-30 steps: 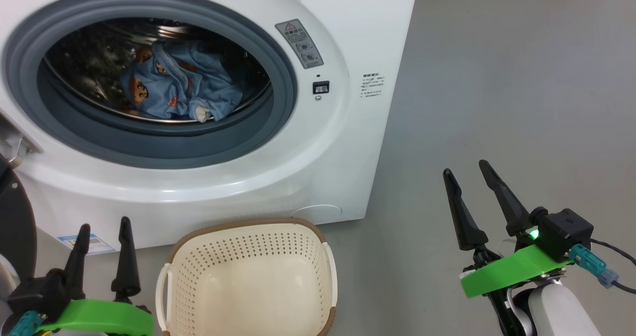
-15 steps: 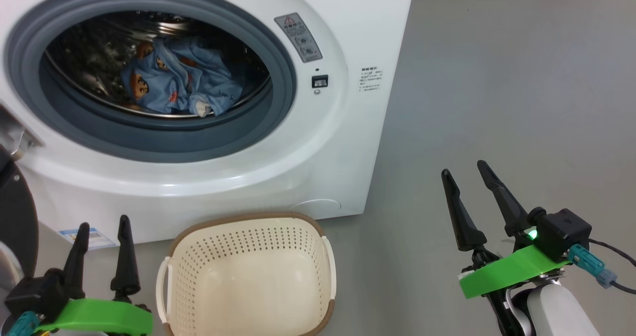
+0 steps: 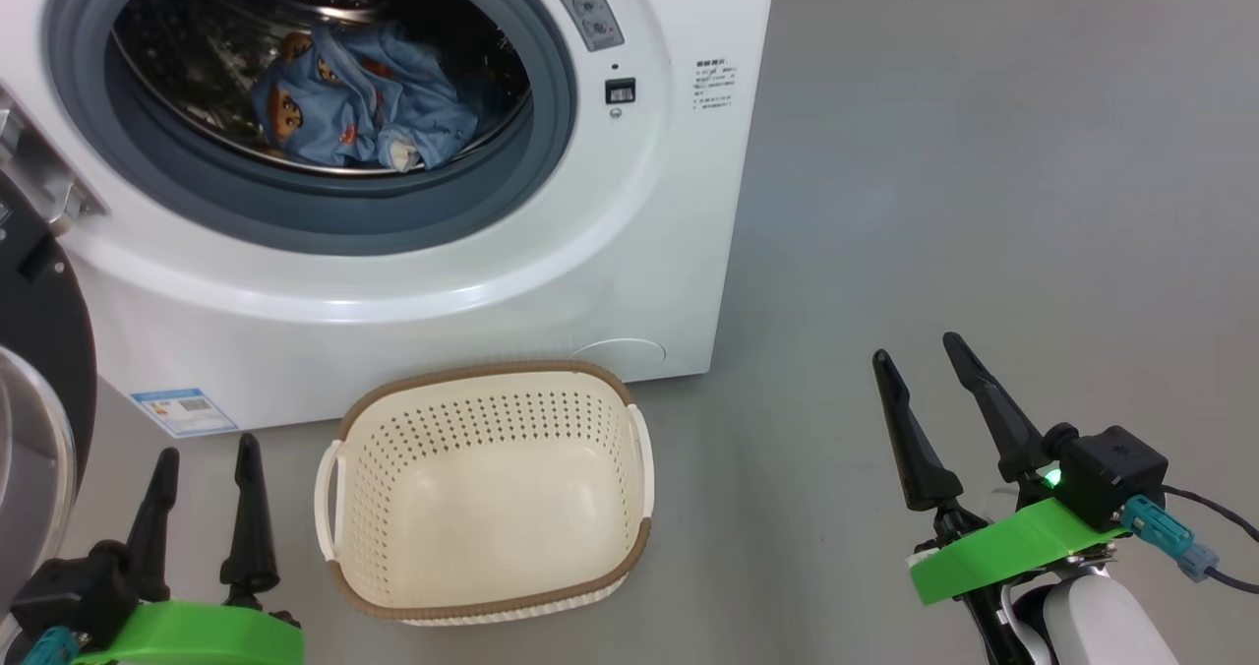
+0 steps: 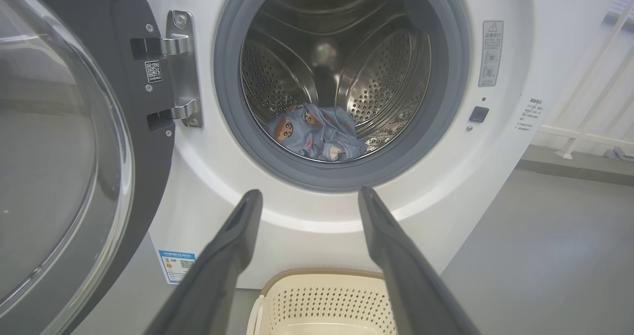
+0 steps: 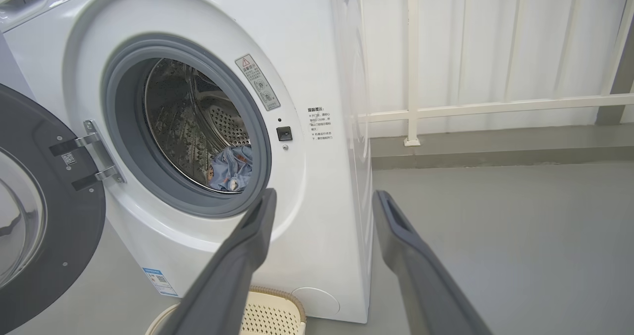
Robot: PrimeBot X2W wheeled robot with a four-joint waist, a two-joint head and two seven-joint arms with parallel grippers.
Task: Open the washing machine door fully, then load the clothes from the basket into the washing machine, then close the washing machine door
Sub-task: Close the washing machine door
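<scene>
Inside the drum (image 3: 187,65), low near the front lip: the clothes (image 3: 364,104), all in one bundle. Nothing in the basket (image 3: 482,370), just bare perforated plastic, sat on the floor (image 3: 984,203) right in front of the washer (image 3: 393,291).

Versus a second ago: same layout, different framing. Washer higher up the head view, whole basket in frame now, more floor on show. Reads as the head tipping down or the body easing back, not anything getting shoved around. Same heap of clothes as before.

No change at the arms either. Left gripper (image 3: 207,449) low beside the basket, fingers spread wide, holding nothing. Right gripper (image 3: 917,346) well off to the right over bare floor, also spread wide and empty.

Looks like loading done, so only the closing left. Door (image 3: 44,350) swung right out on the left, hanging off its hinge (image 4: 184,67). Probably a left-arm job, being nearest: get behind the door's free edge and push it round till latched.

Floor-wise: smooth grey, faint sheen, nothing to snag wheels. Behind the machine on the right, a white railing (image 5: 495,108) against a pale wall (image 5: 520,37).
</scene>
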